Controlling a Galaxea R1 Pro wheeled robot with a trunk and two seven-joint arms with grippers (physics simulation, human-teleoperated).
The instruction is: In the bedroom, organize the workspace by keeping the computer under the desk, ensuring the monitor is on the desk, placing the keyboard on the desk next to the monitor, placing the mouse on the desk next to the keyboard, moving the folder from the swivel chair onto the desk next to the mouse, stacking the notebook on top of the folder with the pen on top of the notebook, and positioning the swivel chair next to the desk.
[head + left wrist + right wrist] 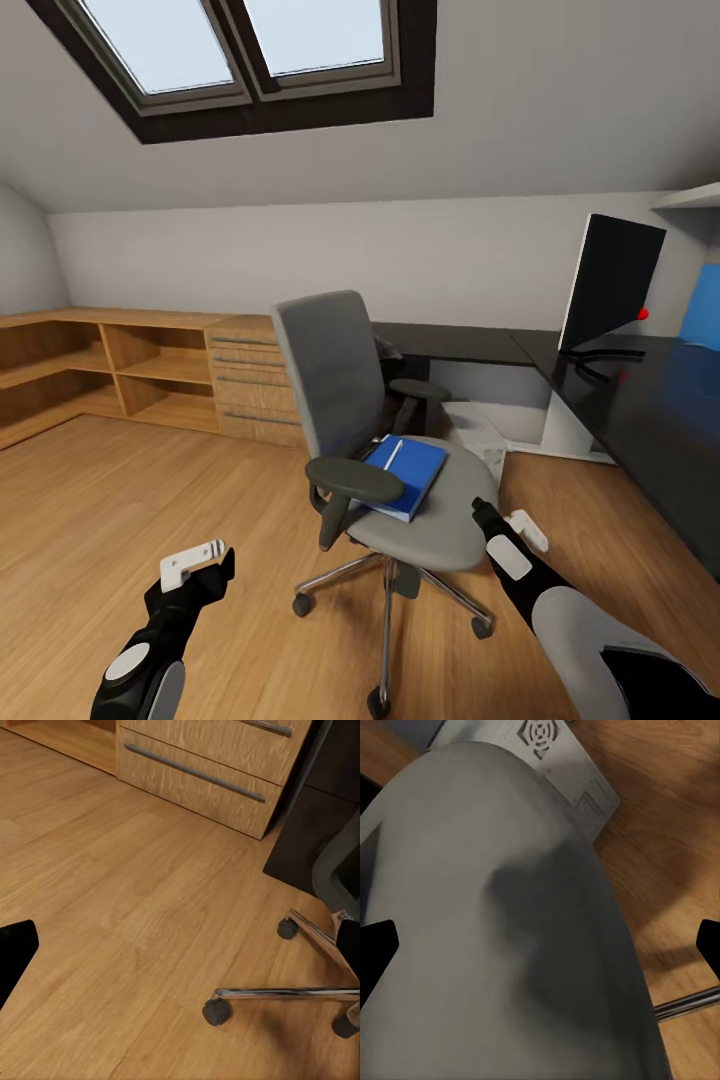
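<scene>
The grey swivel chair (335,385) stands mid-floor, a little way off the black desk (660,410). On its seat lies the blue folder (412,480) with a thin white pen (393,455) on top. The monitor (610,280) stands upright on the desk. The light-grey computer (478,432) shows under the desk behind the chair, and its vented case (555,765) appears beyond the seat (510,945). My right gripper (505,520) is open at the seat's front right edge, fingertips (375,945) spread wide, the left one over the cushion and the right one over the floor. My left gripper (205,572) hangs open above the floor, left of the chair.
A light-wood shelf unit (100,370) and drawer chest (245,380) line the far wall at the left. The chair's chrome base and casters (217,1011) spread over the wood floor. A blue wall panel (702,305) sits behind the desk at right. Skylights (240,50) are overhead.
</scene>
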